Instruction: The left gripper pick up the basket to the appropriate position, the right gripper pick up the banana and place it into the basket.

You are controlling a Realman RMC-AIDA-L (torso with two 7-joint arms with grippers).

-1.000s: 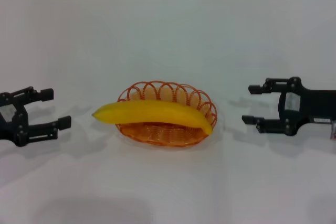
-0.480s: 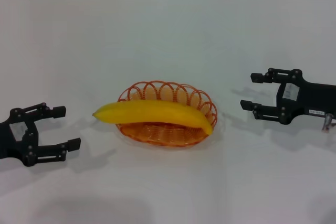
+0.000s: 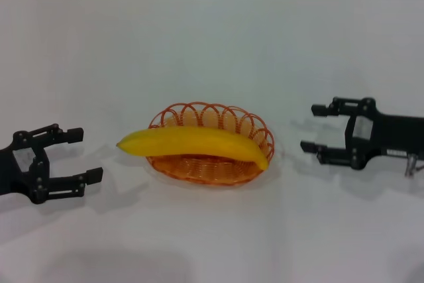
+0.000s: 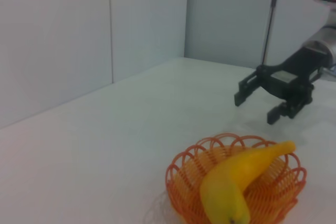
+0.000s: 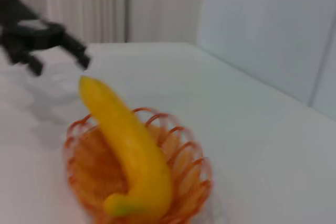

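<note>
- You've got the banana [image 3: 192, 144] lying across the basket [image 3: 211, 142] at table [image 3: 212, 51] center, ends overhanging the rim.
- Left gripper [image 3: 78, 156] at basket's 9 o'clock, well apart, spread wide, empty.
- Right gripper [image 3: 313, 128] at 3 o'clock, also wide, empty.

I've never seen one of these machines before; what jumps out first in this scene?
A bright yellow banana lies across an orange wire basket in the middle of a white table, its ends poking over the rim. Black claws flank it, both open and empty: the left gripper, the right gripper.
</note>
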